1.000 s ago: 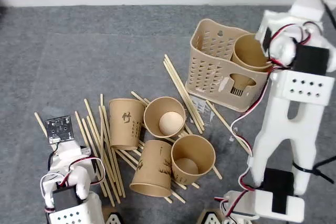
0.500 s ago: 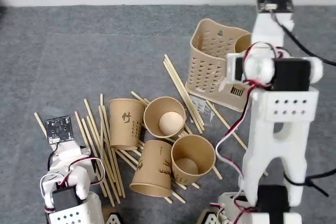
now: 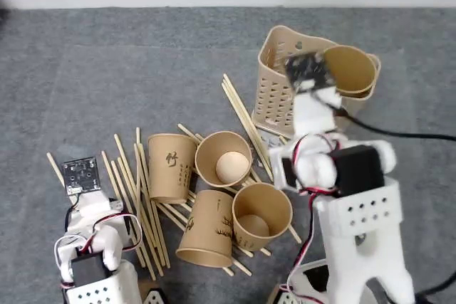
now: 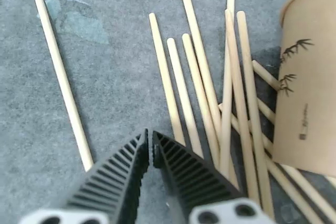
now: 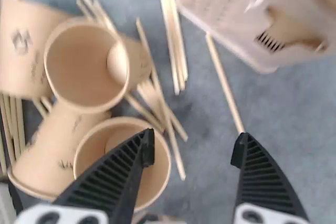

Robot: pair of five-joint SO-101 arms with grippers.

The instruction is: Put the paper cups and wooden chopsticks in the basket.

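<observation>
- Your left gripper (image 4: 150, 145) hasn't moved: jaws closed on nothing, loose chopsticks (image 4: 181, 93) just ahead of its tips.
- Your right gripper (image 5: 193, 148) has swung back from the basket (image 3: 281, 94), jaws wide and empty, above an upright cup (image 5: 123, 166).
- The delivered cup (image 3: 349, 69) sits in the basket, so four are left to fetch.

White left arm (image 3: 91, 247) sitting folded at table's near-left corner, black serrated left gripper (image 4: 148, 136) pinching closed. White right arm (image 3: 353, 201) standing at near edge, black right gripper (image 5: 195, 139) gaping wide.

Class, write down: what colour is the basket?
The basket is beige, a light tan; the high view shows it best.
</observation>
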